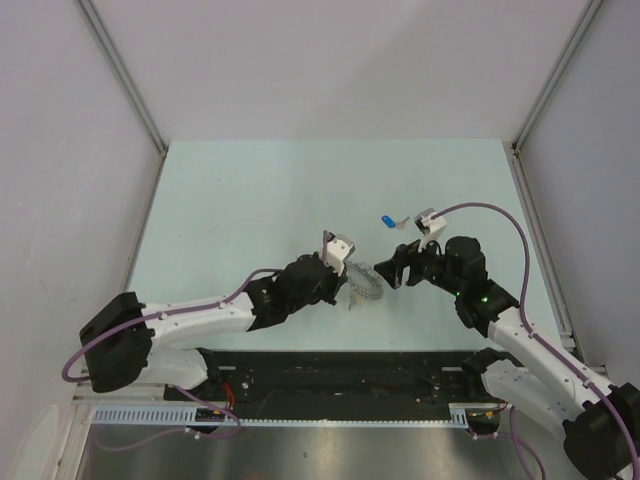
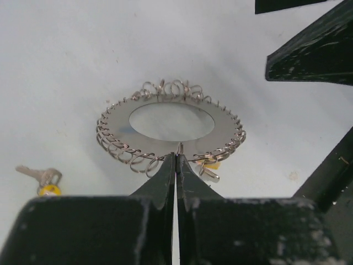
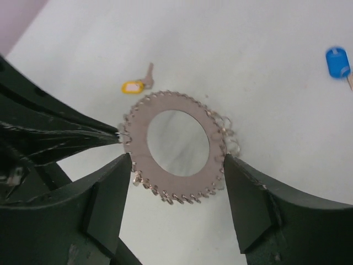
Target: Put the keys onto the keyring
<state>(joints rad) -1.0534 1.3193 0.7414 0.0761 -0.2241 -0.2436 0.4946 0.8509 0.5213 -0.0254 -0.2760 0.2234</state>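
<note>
Left wrist cam: left gripper point(image 2: 176, 160) clenched on keyring point(image 2: 227, 127) near rim, prob. to steady it for threading.
Right gripper point(image 3: 176, 165): jaws apart, beside keyring, holding nothing.
Yellow key point(image 3: 135, 86): loose, near keyring's front side.
Blue key point(image 3: 337, 61): well apart from keyring, part cut off.
Black key: not seen.
Yellowish bit point(image 2: 208, 164): at keyring rim, can't tell what.

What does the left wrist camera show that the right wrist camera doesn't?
Only the left wrist: a small yellow bit at the rim of the keyring. Only the right wrist: a blue key lying apart. Both: the keyring pinched by the left gripper, the right gripper, and a loose yellow key.
</note>
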